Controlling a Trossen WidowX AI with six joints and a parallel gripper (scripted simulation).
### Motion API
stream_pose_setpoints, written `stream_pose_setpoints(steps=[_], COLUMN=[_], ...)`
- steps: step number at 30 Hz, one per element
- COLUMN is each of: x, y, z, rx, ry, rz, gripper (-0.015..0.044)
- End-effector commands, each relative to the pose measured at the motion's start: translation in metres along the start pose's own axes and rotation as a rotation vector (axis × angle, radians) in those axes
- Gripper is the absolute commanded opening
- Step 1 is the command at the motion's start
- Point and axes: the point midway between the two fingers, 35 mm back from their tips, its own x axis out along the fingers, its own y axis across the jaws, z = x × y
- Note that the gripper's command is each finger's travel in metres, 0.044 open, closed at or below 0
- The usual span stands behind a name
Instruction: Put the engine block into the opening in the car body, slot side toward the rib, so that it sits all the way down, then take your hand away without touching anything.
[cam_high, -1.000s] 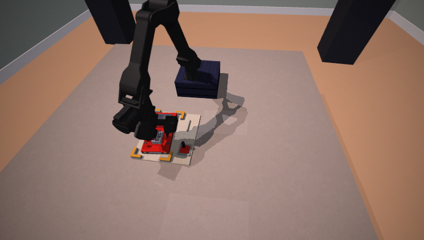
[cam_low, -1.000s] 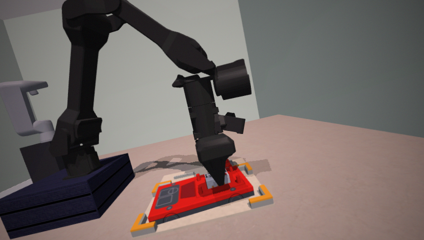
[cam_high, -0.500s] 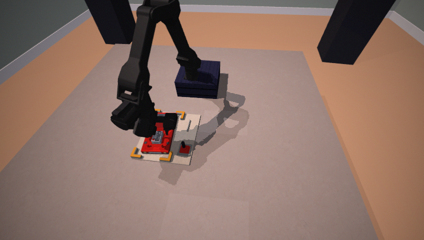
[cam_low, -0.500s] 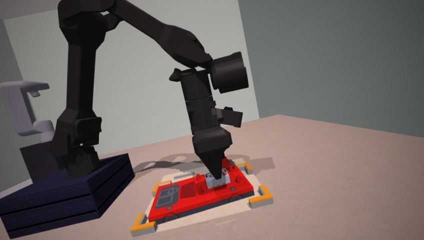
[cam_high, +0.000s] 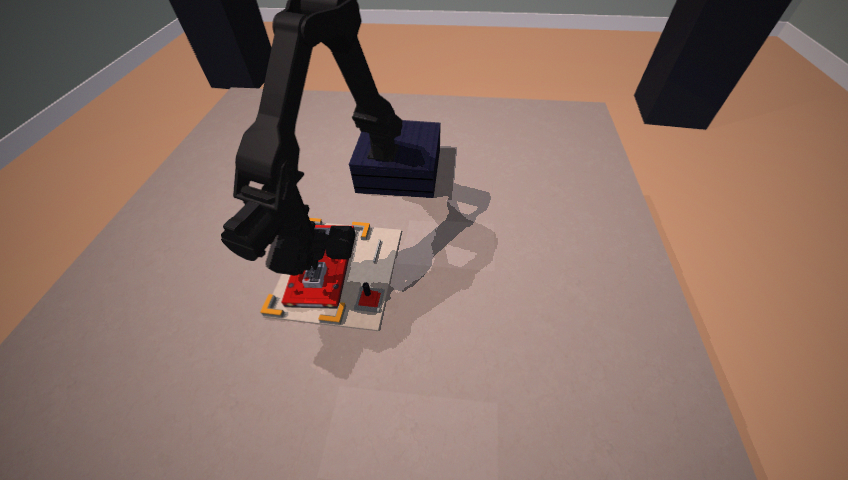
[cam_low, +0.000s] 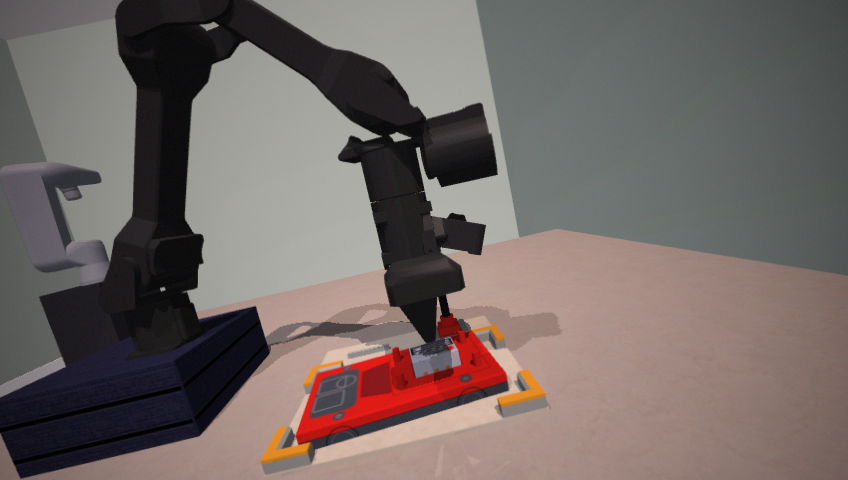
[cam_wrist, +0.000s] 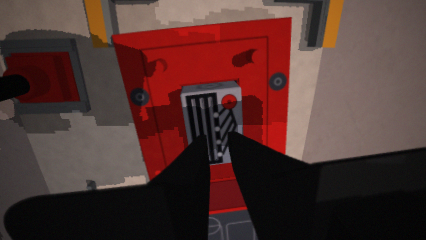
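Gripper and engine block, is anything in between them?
Nothing. In the exterior view the slightly open gripper points down right at the top of the engine block, with no other thing between them.

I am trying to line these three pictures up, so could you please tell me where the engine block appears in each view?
Top: the engine block is a small grey box left of centre, in the red car body just below the arm.
Exterior: lower centre, under the slightly open pincer.
Wrist: centre, just beyond the fingertips.
Shared landmark: the red car body.
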Motion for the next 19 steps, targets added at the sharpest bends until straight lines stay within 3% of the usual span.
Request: stream_pose_setpoints(steps=[1, 16, 19], x=[-0.0008, -0.0008, -0.0008], y=[0.0001, 0.0001, 0.0001], z=[0.0007, 0.0007, 0.0007], rx=[0.001, 0.001, 0.001], ry=[-0.002, -0.002, -0.002], rz=[0.002, 0.002, 0.002], gripper=[0.0, 0.0, 0.0079])
